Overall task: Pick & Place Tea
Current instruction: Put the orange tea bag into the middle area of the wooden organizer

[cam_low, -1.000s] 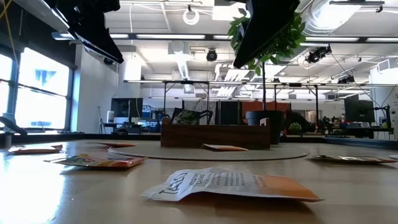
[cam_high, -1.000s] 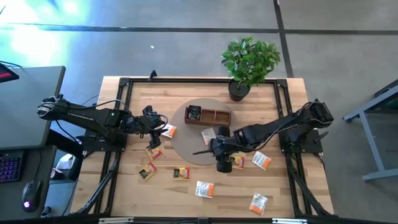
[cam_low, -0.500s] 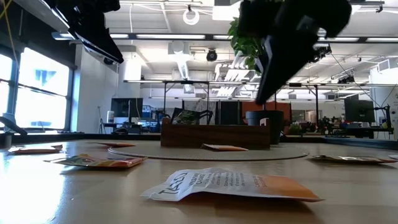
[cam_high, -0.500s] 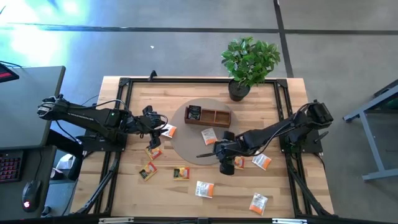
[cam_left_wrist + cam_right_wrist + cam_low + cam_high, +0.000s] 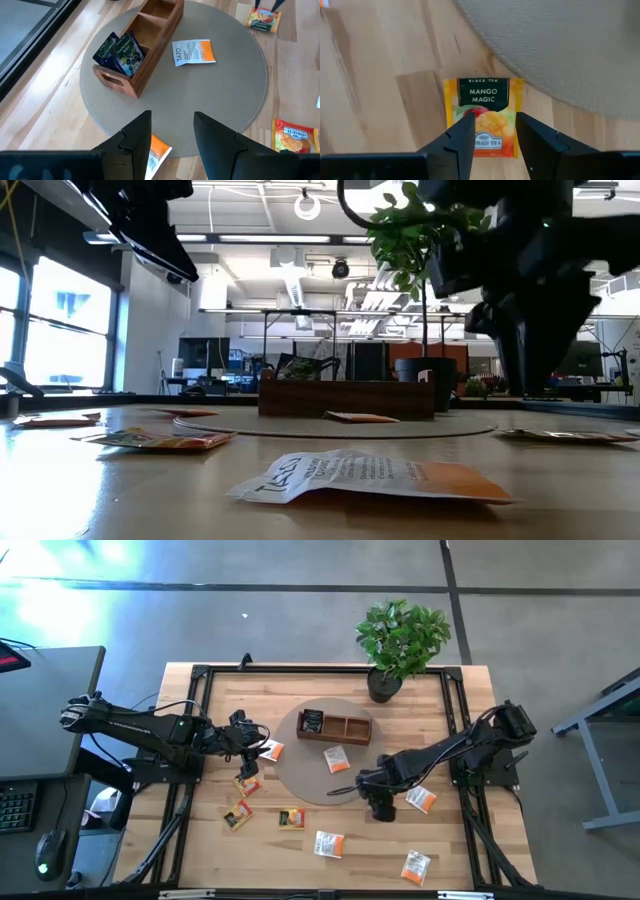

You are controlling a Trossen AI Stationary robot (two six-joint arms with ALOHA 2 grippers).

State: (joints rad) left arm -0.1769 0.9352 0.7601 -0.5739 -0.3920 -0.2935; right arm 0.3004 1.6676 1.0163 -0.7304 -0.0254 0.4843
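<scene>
Since a second ago the right gripper (image 5: pixel 381 802) has swung away from the round grey mat (image 5: pixel 310 785) toward the table's near right, and now hangs over a yellow tea bag hidden beneath it from above; the left gripper (image 5: pixel 247 740) has stayed near the mat's left edge. From above, the wooden tray (image 5: pixel 335 727) sits on the mat with dark tea bags (image 5: pixel 312 721) in its left compartment, a white-and-orange tea bag (image 5: pixel 335 759) lies on the mat just below it, and more tea bags lie scattered over the wooden table (image 5: pixel 230 690). At table height, a white-and-orange tea bag (image 5: pixel 370 476) lies nearest the camera. The left wrist view shows its fingers (image 5: pixel 135 137) apart and empty, above the mat's edge. The right wrist view shows its fingers (image 5: pixel 462 135) apart, holding nothing, straddling a yellow tea bag (image 5: pixel 484 107) marked Mango Magic, flat on the wood just beside the mat.
</scene>
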